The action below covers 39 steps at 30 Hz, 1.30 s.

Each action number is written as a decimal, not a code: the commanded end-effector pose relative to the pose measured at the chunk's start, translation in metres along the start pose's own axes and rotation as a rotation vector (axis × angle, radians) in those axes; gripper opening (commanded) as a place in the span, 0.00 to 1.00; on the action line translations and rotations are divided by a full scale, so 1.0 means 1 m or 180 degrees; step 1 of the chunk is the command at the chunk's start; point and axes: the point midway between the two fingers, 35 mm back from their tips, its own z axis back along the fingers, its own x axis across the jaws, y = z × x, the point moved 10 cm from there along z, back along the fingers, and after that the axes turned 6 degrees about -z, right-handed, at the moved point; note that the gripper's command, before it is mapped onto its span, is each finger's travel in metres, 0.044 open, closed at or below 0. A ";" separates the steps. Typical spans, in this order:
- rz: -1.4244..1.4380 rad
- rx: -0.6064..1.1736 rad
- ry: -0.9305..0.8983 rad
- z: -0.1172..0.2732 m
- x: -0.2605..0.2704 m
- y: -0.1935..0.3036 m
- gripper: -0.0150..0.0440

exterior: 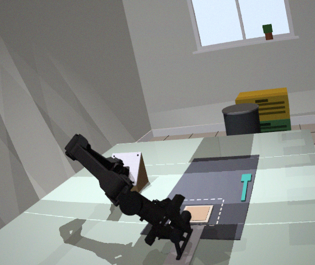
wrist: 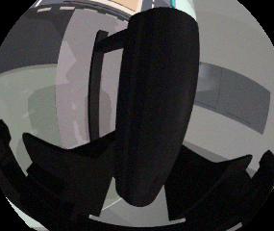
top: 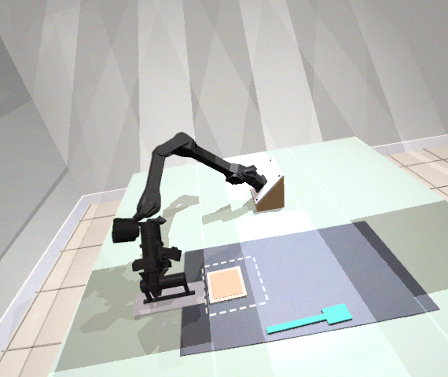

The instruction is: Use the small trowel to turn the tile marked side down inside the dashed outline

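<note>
My gripper is shut on the black handle of the trowel. The trowel's flat pinkish-grey blade lies low and about level below the handle, left of the tile in the top view, its end close to the tile's edge. The tile lies flat, peach face with a cream border up, at the left side of the dashed outline. Whether blade and tile touch is unclear.
The dark mat lies on the pale green table. A flat teal spatula-shaped tool lies near the mat's front edge. A wedge block with a white sloped face stands behind, near the arm.
</note>
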 end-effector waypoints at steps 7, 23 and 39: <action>-0.0005 -0.0038 -0.0007 -0.002 0.002 -0.016 0.25; -0.0002 -0.0049 -0.0004 0.023 -0.033 0.014 0.25; 0.0655 -0.1378 -0.0074 -0.057 -0.066 -0.126 0.25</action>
